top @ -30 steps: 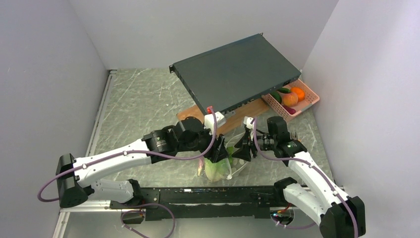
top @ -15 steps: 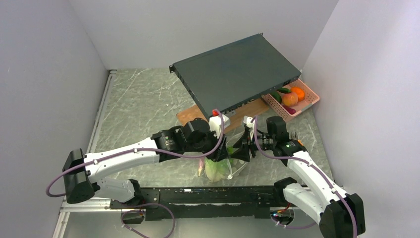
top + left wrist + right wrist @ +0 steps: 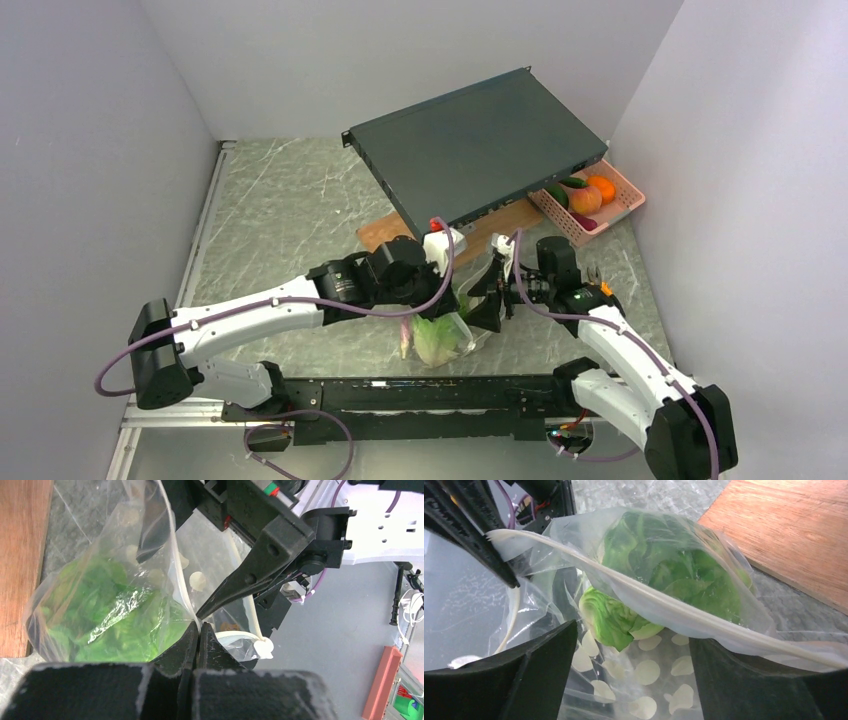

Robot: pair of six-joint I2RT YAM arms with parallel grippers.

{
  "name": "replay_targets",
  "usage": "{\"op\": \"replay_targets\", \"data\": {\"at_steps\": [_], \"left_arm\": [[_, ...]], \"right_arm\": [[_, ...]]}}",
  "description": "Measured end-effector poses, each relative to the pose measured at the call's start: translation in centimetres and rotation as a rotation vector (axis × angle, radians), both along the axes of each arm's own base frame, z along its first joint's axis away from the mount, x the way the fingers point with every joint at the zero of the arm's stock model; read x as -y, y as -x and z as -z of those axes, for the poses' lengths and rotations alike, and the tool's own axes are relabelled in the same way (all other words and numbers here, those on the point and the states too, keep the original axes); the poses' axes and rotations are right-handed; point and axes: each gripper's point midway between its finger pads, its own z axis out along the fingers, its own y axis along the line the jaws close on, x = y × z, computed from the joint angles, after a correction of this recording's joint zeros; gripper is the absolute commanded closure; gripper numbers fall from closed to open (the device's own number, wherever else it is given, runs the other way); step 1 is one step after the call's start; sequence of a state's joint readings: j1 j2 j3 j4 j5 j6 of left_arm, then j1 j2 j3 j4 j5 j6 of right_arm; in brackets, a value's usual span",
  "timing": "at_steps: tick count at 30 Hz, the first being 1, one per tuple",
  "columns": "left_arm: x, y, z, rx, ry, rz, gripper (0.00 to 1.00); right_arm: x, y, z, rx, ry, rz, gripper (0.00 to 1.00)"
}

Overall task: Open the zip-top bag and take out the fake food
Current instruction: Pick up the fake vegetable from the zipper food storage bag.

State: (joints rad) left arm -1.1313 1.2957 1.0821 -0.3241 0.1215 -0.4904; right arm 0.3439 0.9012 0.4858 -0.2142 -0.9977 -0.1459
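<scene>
Left wrist view: left gripper (image 3: 199,634) is pinching bag (image 3: 100,605) zip edge, lower centre. Right gripper (image 3: 631,636) is gaping open, bag between its jaws. Opening step underway; next, right needs clamping, pulling apart. Lettuce (image 3: 664,565) is sitting inside.

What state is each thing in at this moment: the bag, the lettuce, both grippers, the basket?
Bag: mouth partly open, zip strips apart.
Lettuce: inside the bag.
Left gripper: shut on the bag's zip edge.
Right gripper: open, one finger on each side of the bag's mouth.
Basket: upright, holding toy fruit.
</scene>
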Motion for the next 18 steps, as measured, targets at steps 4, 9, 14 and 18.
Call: {"op": "replay_targets", "data": {"at_steps": [4, 9, 14, 18], "left_arm": [[0.8, -0.5, -0.9, 0.02, 0.02, 0.0, 1.0], [1.6, -1.0, -1.2, 0.04, 0.024, 0.007, 1.0], [1.8, -1.3, -1.6, 0.061, 0.032, 0.009, 1.0], [1.9, -1.7, -1.8, 0.077, 0.04, 0.006, 1.0]], "right_arm": [[-0.3, -0.4, -0.2, -0.024, -0.022, 0.021, 0.04], [-0.6, -1.0, -0.5, -0.03, -0.039, 0.04, 0.01], [-0.5, -1.6, 0.1, -0.054, -0.032, 0.094, 0.0], [-0.5, -2.0, 0.5, -0.07, -0.028, 0.12, 0.0]]}}
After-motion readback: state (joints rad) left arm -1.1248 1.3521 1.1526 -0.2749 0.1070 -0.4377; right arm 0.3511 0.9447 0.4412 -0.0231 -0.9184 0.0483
